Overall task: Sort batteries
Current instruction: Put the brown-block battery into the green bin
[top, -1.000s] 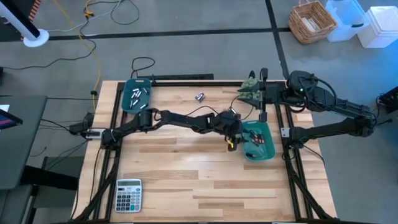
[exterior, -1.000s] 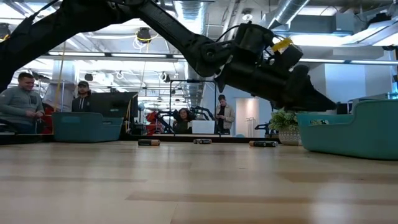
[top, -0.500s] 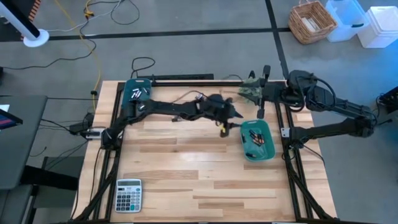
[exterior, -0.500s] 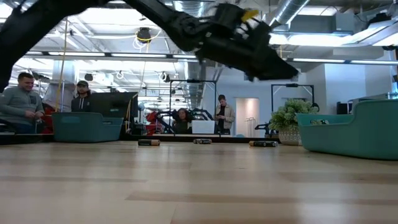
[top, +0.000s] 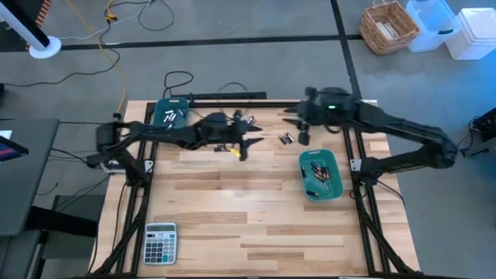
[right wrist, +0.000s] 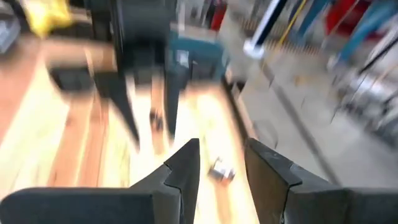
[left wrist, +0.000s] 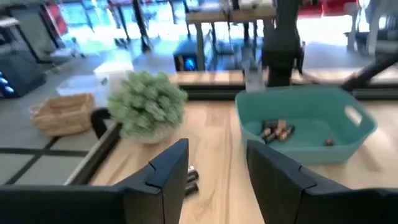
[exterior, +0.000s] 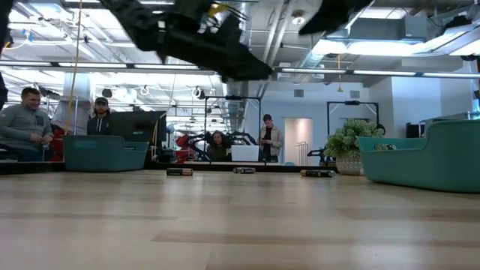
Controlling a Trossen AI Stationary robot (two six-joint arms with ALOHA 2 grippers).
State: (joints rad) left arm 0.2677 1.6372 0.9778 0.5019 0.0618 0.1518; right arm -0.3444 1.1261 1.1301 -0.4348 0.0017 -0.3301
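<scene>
Grey floor [top: 232, 62], probably concrete

No legible txt, labels, brands or nos. anywhere in these views.

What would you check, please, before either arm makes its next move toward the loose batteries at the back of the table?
1. Left gripper empty: ok, open gap between its fingers, nothing in it.
2. Right gripper empty: ok, fingers apart, nothing between them.
3. Loose batteries reachable: ok, they lie on bare wood near the right gripper in the high view.
4. Arms apart: ok, though both reach over the table's back half, so watch the gap.
5. Right teal bin ready: ok, it already holds batteries with room left.
6. Left teal bin ready: ok, several batteries inside.
</scene>
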